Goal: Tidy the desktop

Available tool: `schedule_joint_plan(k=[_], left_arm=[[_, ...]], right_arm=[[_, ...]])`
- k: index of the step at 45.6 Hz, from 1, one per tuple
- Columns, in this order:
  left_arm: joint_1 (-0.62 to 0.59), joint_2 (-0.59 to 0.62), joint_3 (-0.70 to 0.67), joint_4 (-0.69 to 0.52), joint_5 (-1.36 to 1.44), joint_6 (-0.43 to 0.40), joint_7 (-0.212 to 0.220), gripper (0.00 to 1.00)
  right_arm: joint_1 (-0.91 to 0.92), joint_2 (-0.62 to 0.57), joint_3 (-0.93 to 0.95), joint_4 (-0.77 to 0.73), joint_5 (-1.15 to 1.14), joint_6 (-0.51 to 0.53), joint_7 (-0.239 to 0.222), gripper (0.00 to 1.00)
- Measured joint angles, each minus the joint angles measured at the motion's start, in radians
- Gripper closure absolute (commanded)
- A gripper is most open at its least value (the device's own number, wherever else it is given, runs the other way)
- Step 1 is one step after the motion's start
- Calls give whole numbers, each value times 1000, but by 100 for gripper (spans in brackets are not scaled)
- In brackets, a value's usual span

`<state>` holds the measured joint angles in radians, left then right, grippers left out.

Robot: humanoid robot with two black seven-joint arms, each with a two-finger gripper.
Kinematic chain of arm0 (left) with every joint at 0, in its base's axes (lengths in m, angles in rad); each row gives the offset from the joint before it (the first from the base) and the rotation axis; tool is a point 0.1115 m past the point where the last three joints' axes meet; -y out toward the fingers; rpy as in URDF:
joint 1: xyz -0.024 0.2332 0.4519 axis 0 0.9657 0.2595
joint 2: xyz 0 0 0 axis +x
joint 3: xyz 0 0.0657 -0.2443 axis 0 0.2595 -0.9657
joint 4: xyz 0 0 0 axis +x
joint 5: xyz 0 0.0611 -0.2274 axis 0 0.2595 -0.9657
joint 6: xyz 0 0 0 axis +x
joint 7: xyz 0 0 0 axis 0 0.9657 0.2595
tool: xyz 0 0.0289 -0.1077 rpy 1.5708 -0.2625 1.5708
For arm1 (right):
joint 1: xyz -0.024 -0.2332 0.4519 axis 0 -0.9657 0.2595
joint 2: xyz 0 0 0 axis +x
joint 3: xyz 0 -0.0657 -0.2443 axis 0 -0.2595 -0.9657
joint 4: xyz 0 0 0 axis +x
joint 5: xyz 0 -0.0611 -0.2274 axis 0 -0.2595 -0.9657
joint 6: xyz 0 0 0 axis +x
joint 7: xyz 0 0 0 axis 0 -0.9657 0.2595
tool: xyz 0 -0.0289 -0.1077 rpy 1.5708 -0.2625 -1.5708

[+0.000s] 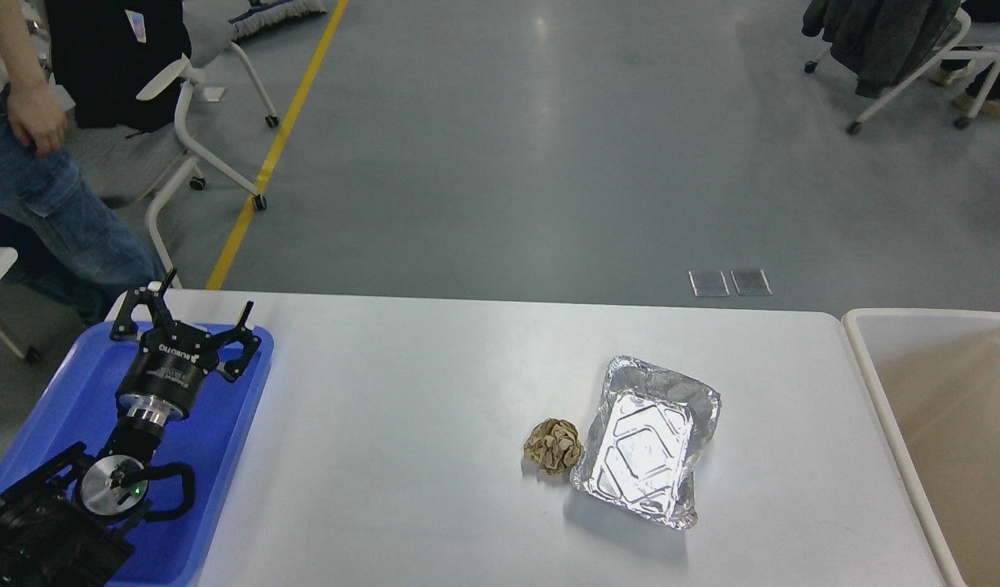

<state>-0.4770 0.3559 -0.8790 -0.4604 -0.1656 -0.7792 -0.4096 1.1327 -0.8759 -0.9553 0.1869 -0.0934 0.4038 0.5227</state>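
The robot's black left arm is built of thick matte segments joined by shiny silver metal rings and one round silver disc with a small green light on it. A black cable loops beside this disc. The black two-finger left gripper has thin, pointed fingers on hinged links, and white letters are printed on its body.

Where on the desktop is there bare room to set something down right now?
The desktop is bare between the blue tray and the crumpled paper ball, and along its far edge. It is tight where the ball touches the foil tray. The left gripper hangs open over the blue tray.
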Motion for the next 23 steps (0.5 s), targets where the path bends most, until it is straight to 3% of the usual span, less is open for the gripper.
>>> schedule_joint_plan(k=[11, 23], left_arm=[[0, 0, 0, 0, 0, 0, 0, 1], [0, 0, 0, 0, 0, 0, 0, 1]], right_arm=[[-233, 11, 245, -27, 14, -117, -144, 100], [-438, 162, 419, -181, 17, -188, -238, 100]])
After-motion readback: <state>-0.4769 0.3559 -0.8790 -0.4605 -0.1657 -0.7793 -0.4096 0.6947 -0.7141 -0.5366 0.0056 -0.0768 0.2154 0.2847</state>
